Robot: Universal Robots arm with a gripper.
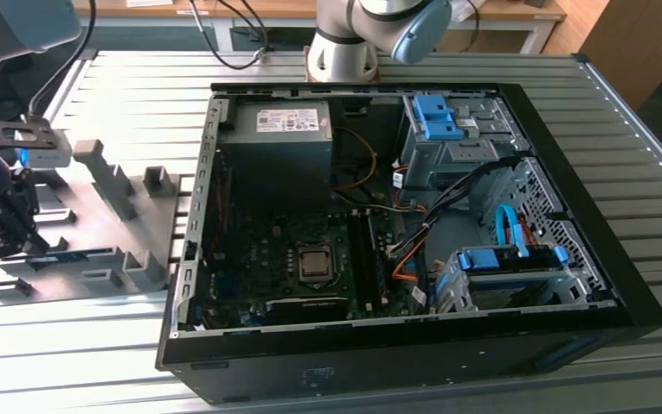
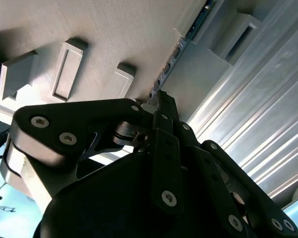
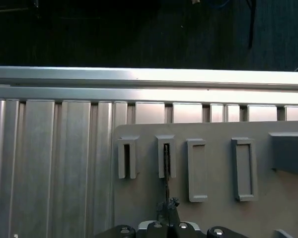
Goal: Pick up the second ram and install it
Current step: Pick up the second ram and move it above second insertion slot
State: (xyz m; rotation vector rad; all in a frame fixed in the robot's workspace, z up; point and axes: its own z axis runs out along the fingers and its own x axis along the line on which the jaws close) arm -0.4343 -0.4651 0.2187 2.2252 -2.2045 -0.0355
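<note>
The second ram (image 3: 166, 171) stands on its thin edge in a narrow slot of the grey holder plate (image 3: 213, 208), which lies on the ribbed metal table (image 1: 607, 121) just beside the open computer case (image 1: 641, 302), on the exterior view's left. In the second wrist view the stick's edge (image 2: 181, 47) runs straight into the claw (image 2: 156, 101), whose fingers look drawn together on its near end. I judge this to be a grip, though the contact itself is mostly hidden. The stick is not yet lifted clear of its slot. The pick-up is therefore barely begun: grasped, not raised. The carry to the case and the seating in the motherboard's memory slots (image 1: 365, 254) are not yet done.
</note>
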